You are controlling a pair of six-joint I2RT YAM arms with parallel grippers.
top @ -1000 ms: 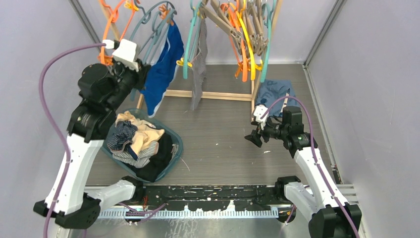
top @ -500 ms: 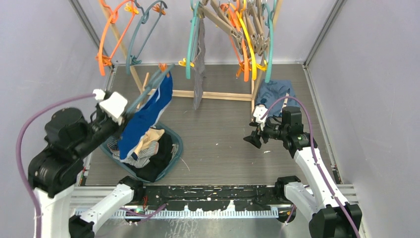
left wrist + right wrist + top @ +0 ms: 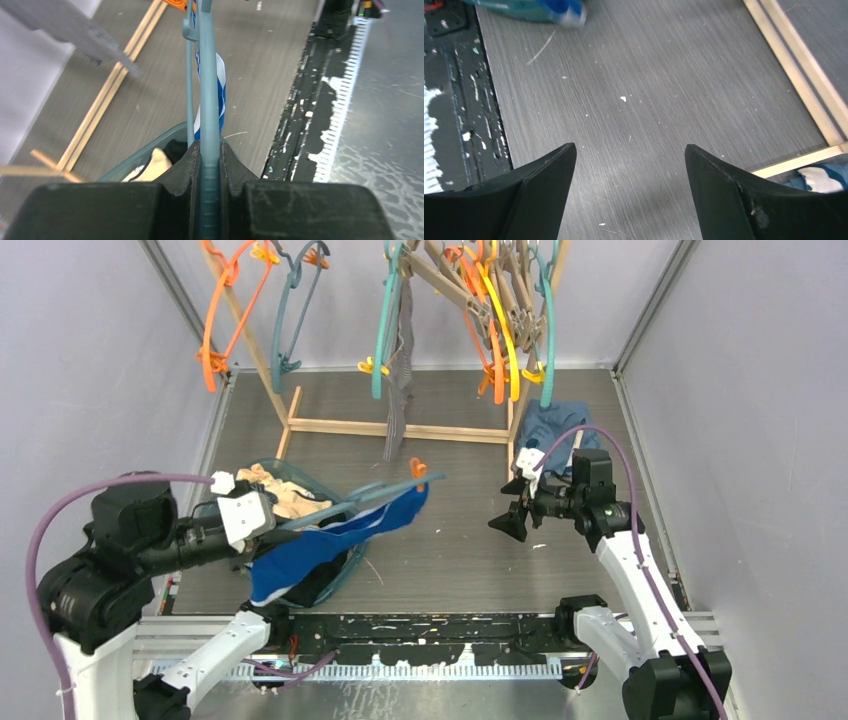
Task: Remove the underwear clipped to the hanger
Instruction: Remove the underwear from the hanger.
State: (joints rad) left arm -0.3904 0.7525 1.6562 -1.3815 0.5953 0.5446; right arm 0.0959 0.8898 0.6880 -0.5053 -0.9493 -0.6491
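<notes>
The left arm [image 3: 100, 580] and right arm [image 3: 625, 565] are made of white links nearest the black mounting rail [image 3: 430, 628] and black joints beyond it, each trailed by a purple cable [image 3: 130, 478].

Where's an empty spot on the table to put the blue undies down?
The biggest bare patch of table lies between the basket and the right gripper, in front of the wooden bar. Another bare strip runs behind that bar. It's crowded on the left, where clothes heap the basket, and up among the hangers.
</notes>
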